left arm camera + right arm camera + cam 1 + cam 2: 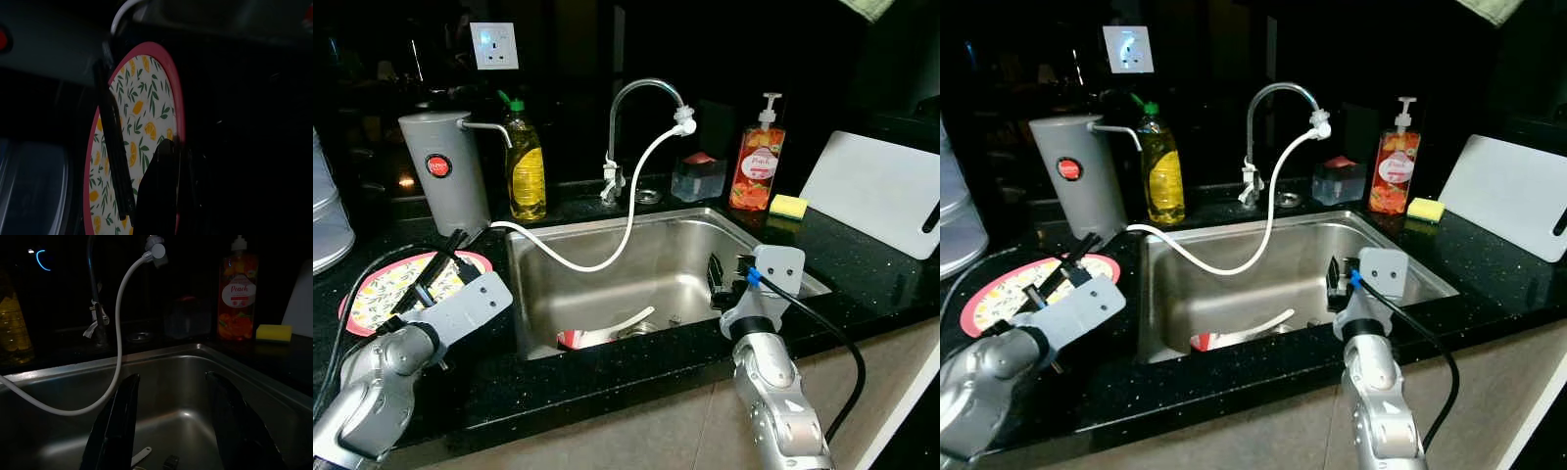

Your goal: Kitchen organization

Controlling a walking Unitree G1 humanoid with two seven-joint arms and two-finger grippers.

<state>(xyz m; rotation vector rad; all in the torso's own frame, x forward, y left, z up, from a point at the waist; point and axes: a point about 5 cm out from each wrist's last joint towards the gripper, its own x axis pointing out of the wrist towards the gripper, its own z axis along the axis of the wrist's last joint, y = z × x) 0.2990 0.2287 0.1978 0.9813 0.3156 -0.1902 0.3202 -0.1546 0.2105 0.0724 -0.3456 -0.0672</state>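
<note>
Both grippers are held low at the front of a black counter (862, 264). The right gripper (171, 431) is seen with its two fingers spread wide apart and nothing between them, poised over the right part of the steel sink (744, 240), just inside its front rim. The right forearm rises nearly upright from below the counter edge, with a black cable looping off its wrist.

The left gripper (435, 266) is reached over a round plate (372, 294) with a pink rim and a lemon pattern, which lies flat on the counter left of the sink. Its fingers are parted above the plate's face; whether they touch it cannot be told. The left forearm is angled up from the lower left.

A white hose (626, 220) is draped from the tap (641, 93) down across the basin and over its left rim. A white utensil and something red lie on the sink floor (597, 335).

Along the back edge stand a grey dispenser (440, 171), a yellow bottle (525, 162), a small clear box (698, 178) and an orange soap pump (758, 162), with a yellow sponge (789, 207) just beside it. A white cutting board (881, 191) is leaned at the far right.
</note>
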